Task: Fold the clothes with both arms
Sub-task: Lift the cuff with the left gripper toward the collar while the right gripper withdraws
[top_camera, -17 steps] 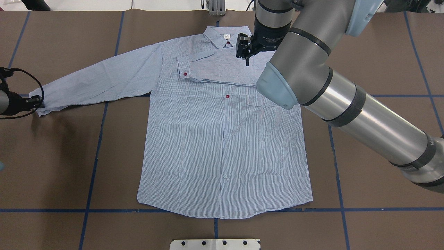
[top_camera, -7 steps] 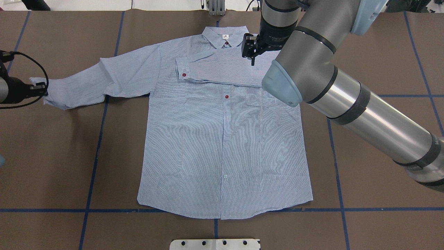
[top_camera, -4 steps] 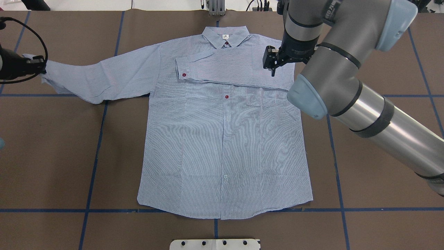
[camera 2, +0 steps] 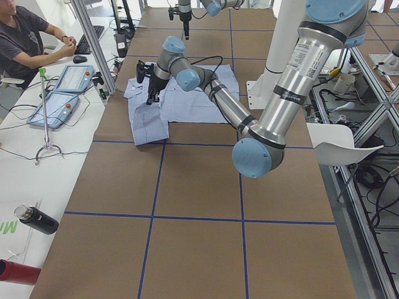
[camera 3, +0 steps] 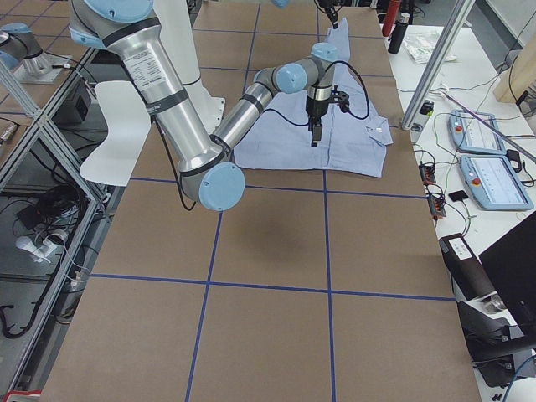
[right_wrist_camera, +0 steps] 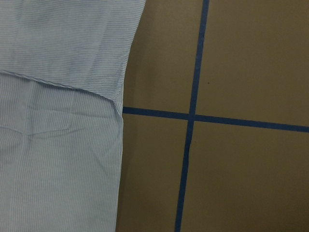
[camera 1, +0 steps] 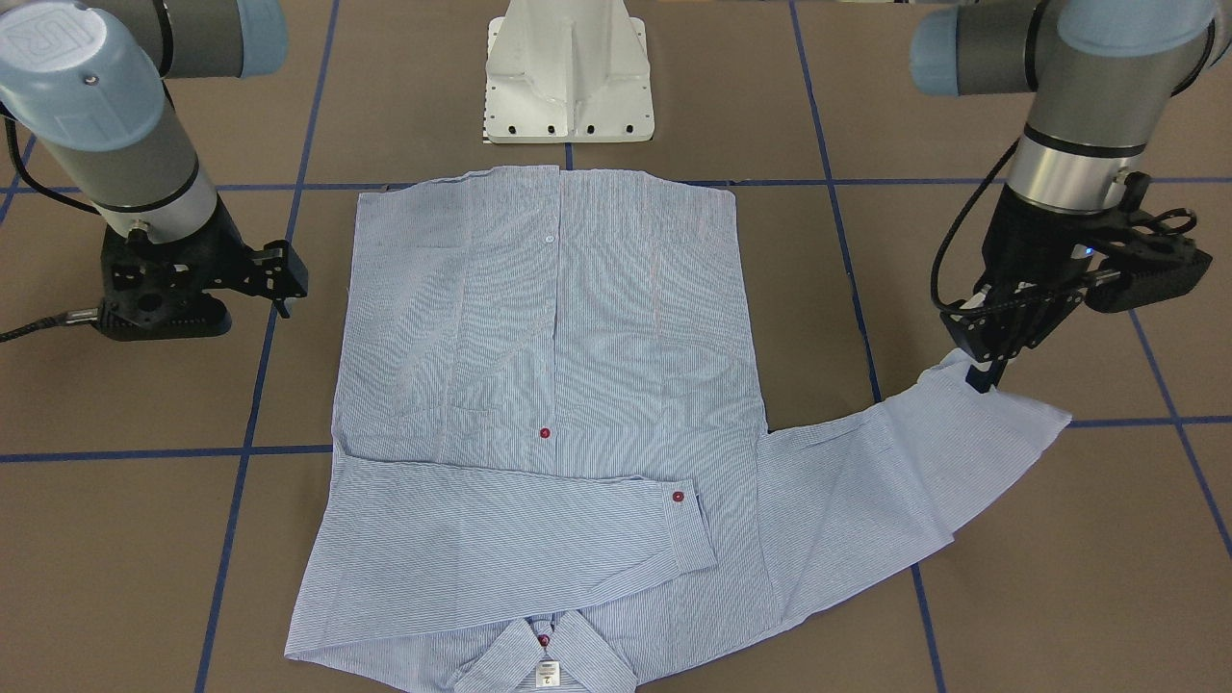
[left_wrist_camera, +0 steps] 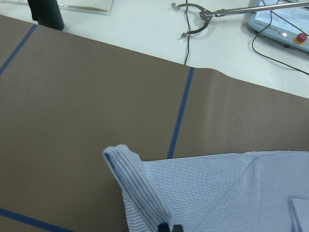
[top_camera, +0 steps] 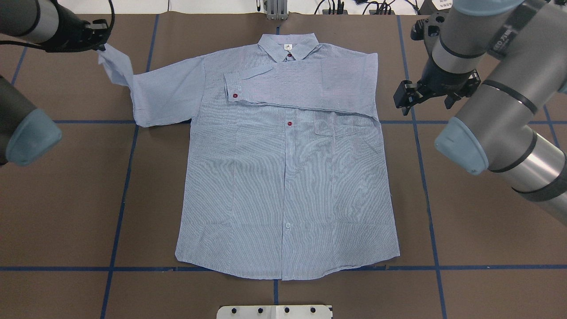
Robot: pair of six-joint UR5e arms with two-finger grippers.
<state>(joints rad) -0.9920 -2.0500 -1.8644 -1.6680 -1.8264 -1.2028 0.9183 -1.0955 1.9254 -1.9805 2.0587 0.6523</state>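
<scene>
— Fingers (left_wrist_camera: 165,227) of the left gripper (camera 1: 987,373)?
— Clamped on the cuff (left_wrist_camera: 137,186), held above the tabletop (top_camera: 66,199) toward its far left corner; the sleeve (top_camera: 164,93) sags from it. The striped shirt (top_camera: 283,186) lies flat mid-table, collar (top_camera: 288,46) toward the far edge, other sleeve (top_camera: 283,86) folded across the chest.
— Right gripper (top_camera: 406,99)?
— Empty, over bare table beside the shirt's right edge; it's fully open.
— Risk?
— The pinch sits near the cuff's edge, so it may slip; nothing pins the body, so a pull could drag it and spoil that fold
</scene>
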